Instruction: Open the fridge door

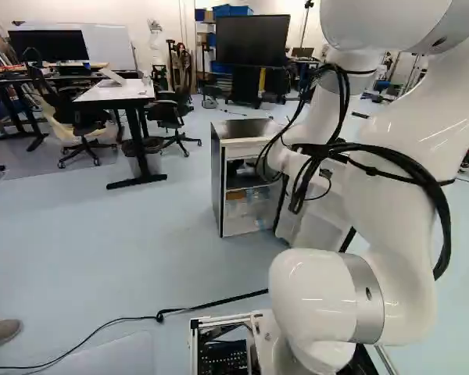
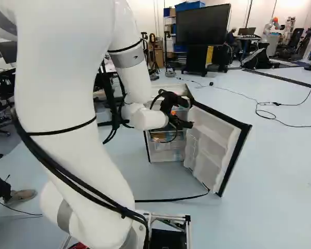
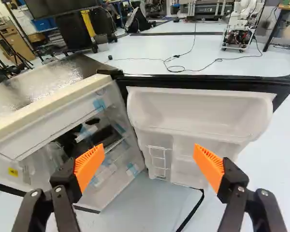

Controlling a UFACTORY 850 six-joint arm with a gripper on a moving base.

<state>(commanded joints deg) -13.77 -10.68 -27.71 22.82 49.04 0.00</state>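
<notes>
- Our claw (image 3: 150, 166) gapes wide, holding nothing
- Ahead, the fridge door (image 3: 198, 113) stands swung out, probably light, its liner slippery
- We'd guide it by the stiffer black outer edge (image 2: 236, 158)
- Beyond, the fridge body (image 1: 247, 144)

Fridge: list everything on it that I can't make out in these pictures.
- Outer face of the door: turned away in all views.
- Much of the door in the left base view: behind the arm.
- Dark contents, wrist view: too shadowed to identify.
- Yellow label, wrist view: too small to read.
- Far end of the fridge, wrist view: cut off by the edge.
</notes>
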